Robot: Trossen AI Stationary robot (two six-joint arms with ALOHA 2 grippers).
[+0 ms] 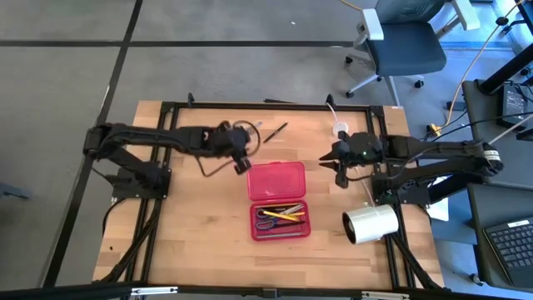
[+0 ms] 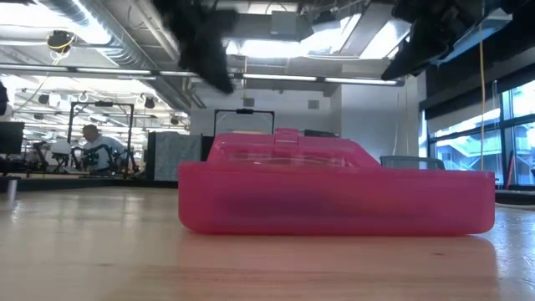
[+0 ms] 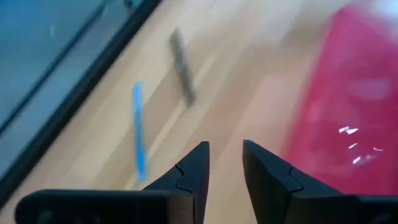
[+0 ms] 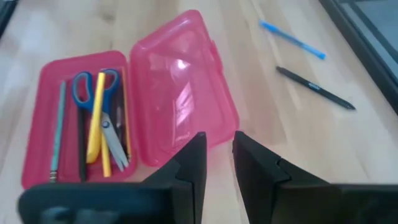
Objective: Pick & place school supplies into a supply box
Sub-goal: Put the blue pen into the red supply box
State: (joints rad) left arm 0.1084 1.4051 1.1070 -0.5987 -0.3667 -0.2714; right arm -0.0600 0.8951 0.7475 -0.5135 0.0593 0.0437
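Left tool (image 1: 242, 161) hovering above the wooden surface (image 1: 183, 225) just left of the red box's (image 1: 279, 200) open lid — fingers (image 3: 193, 174) a little apart, nothing between them. Beyond it, near the far edge of the surface: a blue pen (image 3: 138, 134) and a black pen (image 3: 182, 67), lying close together, well clear of the box. At the middle, red box flat on the surface, lid thrown back toward the far side; in its tray, blue-handled scissors (image 4: 99, 106), a yellow marker (image 4: 96, 115), a green pencil (image 4: 58, 127) and a dark pen. Right tool (image 1: 337, 171) hanging just right of the lid — fingers (image 4: 189, 168) slightly apart, empty. Nearer the front right, a white roll (image 1: 371, 223).
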